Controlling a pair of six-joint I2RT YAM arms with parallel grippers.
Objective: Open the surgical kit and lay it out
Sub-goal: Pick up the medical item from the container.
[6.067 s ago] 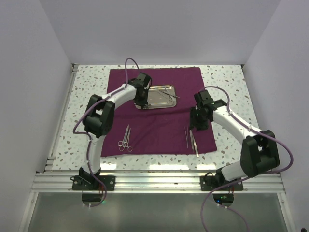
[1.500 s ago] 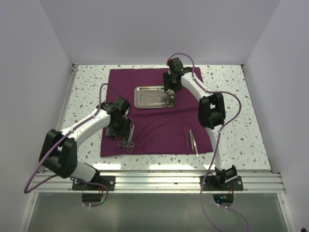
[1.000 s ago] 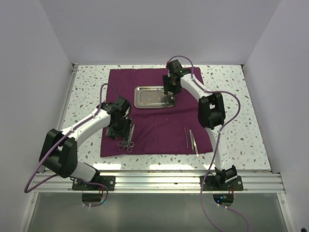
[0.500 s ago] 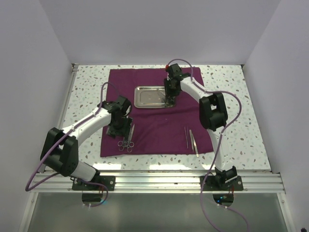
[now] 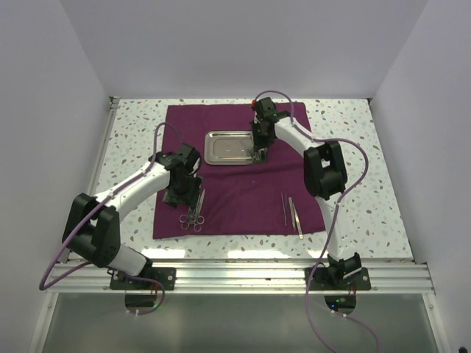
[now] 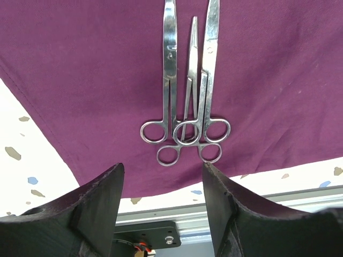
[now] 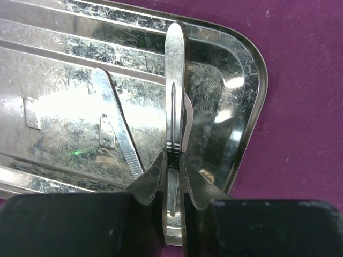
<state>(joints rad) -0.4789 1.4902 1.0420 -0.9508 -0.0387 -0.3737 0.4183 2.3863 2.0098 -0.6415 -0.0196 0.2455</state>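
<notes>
The maroon cloth [image 5: 235, 193] lies spread flat on the table with the steel tray [image 5: 224, 147] on its far half. My right gripper [image 5: 259, 152] is at the tray's right end, shut on silver tweezers [image 7: 174, 91] that lie in the tray [image 7: 53, 107]; my right gripper [image 7: 172, 160] pinches their ribbed middle. A second thin silver strip [image 7: 115, 128] shows beside them, instrument or reflection I cannot tell. My left gripper [image 6: 163, 174] hangs open just above the ring handles of three ring-handled instruments [image 6: 185, 85] on the cloth [image 6: 278, 80]. Three thin instruments [image 5: 292, 212] lie on the cloth's near right.
The speckled tabletop [image 5: 353, 147] shows around the cloth. An aluminium rail [image 5: 235, 276] with both arm bases runs along the near edge. White walls close in the left, right and back.
My right gripper's jaws have closed onto the tweezers in the tray. The left gripper has moved from the tray to over the ring-handled instruments.
</notes>
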